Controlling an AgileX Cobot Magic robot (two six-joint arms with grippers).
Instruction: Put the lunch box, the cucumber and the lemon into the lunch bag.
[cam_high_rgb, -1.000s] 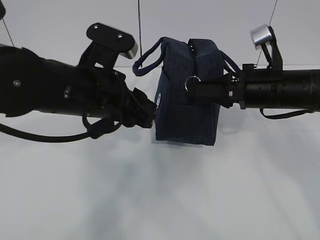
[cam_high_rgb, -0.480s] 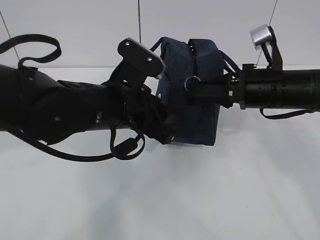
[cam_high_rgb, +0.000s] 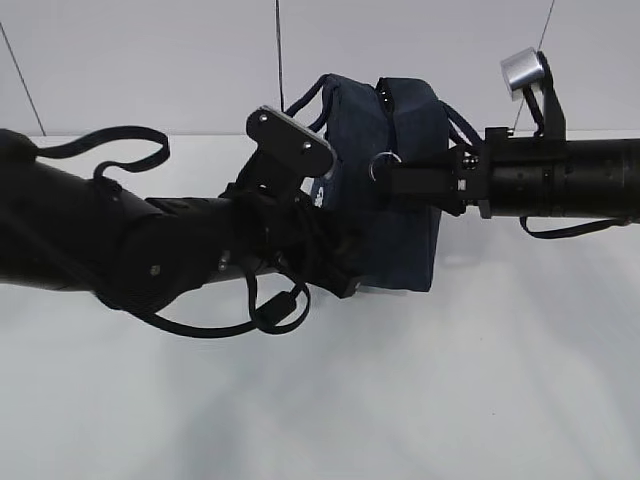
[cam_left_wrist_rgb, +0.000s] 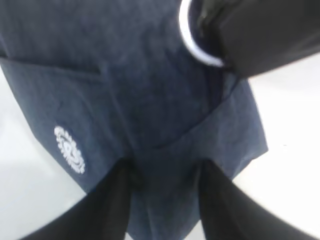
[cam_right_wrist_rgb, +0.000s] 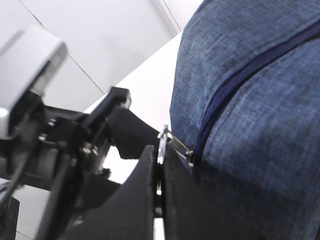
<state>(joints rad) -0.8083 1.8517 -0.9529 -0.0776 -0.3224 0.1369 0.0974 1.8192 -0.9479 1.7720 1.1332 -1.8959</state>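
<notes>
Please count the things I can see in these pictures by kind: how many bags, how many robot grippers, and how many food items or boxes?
Lunch bag: 1
Grippers: 2, the left gripper and the right gripper
Ring pull on the zipper: 1
Food items or boxes in view: 0
Total: 4

A laboratory-style robot test bench is suggested: a bare matte white tabletop (cam_high_rgb: 420, 400), plain pale panelled walls (cam_high_rgb: 150, 60) and 2 black cabled robot arms (cam_high_rgb: 150, 250) are seen.
</notes>
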